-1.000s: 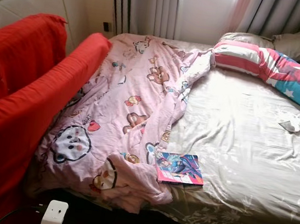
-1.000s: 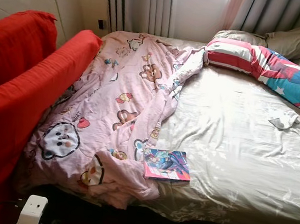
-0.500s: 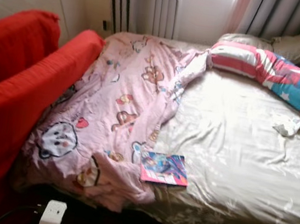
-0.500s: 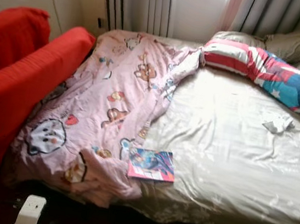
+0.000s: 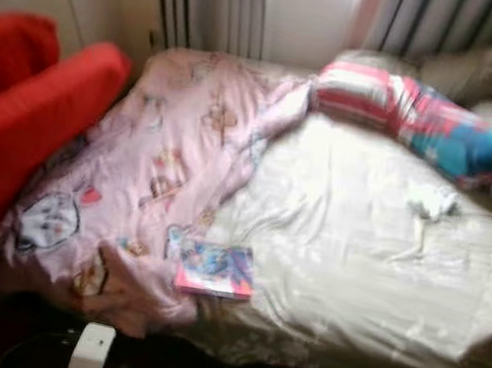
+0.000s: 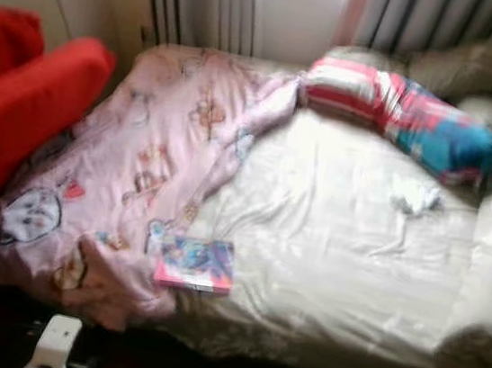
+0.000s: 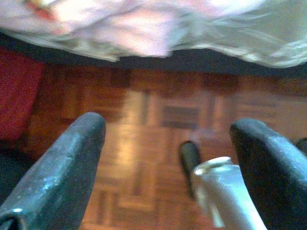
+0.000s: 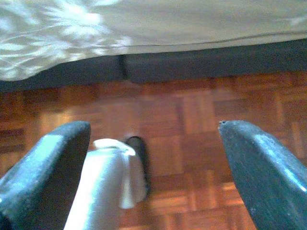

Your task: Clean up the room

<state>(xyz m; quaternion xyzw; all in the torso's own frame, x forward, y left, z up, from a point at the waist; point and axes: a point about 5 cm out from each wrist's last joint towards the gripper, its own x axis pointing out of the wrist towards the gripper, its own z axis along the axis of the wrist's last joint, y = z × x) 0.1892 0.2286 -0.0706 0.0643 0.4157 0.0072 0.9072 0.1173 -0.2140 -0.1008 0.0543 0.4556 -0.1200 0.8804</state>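
1. A wide bed covered by a pale beige sheet (image 5: 355,253) stands before the robot; the head views are blurred.
2. A crumpled pink quilt printed with cartoon bears (image 5: 138,179) lies over the bed's left side, its lower corner drooping over the near edge.
3. A thin book with a colourful pink and blue cover (image 5: 215,269) lies flat near the bed's front edge, touching the quilt's edge.
4. A long striped pillow in red, white and blue (image 5: 418,120) lies across the head of the bed, with grey-beige pillows (image 5: 478,74) behind it.
5. A small crumpled white cloth (image 5: 432,203) sits on the sheet, just below the striped pillow.
6. A red fabric sofa (image 5: 26,128) presses against the bed's left side, beside the quilt.
7. Grey curtains (image 5: 215,3) hang behind the bed.
8. The left gripper (image 7: 168,158) hangs over brown parquet floor (image 7: 144,124) with its fingers spread apart.
9. The right gripper (image 8: 153,163) likewise hangs above the parquet near the bed's base, fingers wide apart, holding nothing.
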